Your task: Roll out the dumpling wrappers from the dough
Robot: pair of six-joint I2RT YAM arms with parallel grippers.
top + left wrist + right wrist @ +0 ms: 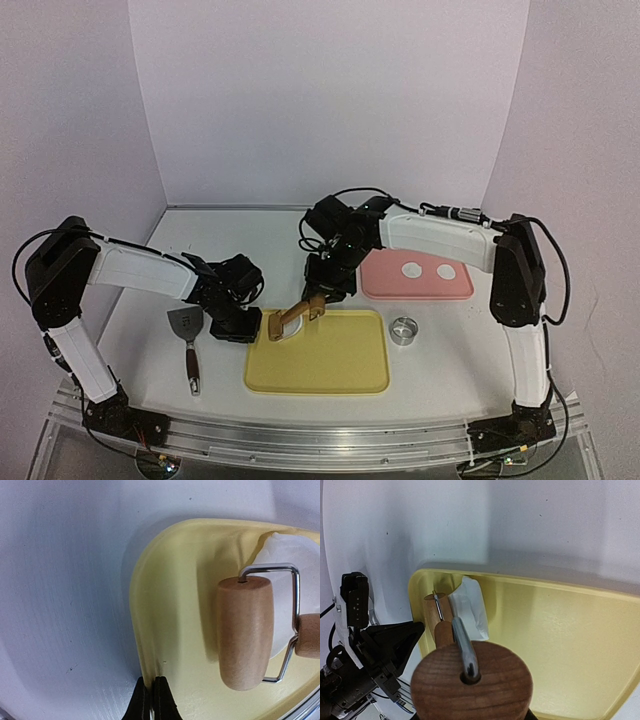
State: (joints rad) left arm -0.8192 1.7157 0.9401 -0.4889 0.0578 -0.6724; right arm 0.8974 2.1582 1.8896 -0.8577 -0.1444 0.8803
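left pincer [152, 700]: tips closed on the rim of the yellow tray [330, 370] on its 9 o'clock side.

right pincer [326, 292]: clamped on the wooden handle of the rolling pin [245, 632], reaching in from 1 o'clock. handle slopes down toward 8 o'clock. the wooden barrel rests in the tray's 10 o'clock corner, its wire yoke visible at both ends.

dough [300, 555]: irregular white piece in that same corner. the barrel lies along one edge of it and the yoke crosses above it. right wrist view shows one edge of the dough standing up beside the barrel. rest of the yellow tray is bare surface.

dumpling wrappers [411, 269]: two small round white discs lying flat, side by side but apart, on the pink tray [380, 285]. the second sits at 3 o'clock of the first. pink tray is at 1 o'clock of the yellow tray, close to it.

ring cutter [404, 330]: upright on the table [440, 370], just beside the yellow tray at its 3 o'clock edge and at 6 o'clock of the pink tray.

spatula [187, 335]: flat on the table at 9 o'clock of the yellow tray, blade toward 12, dark handle toward 6.
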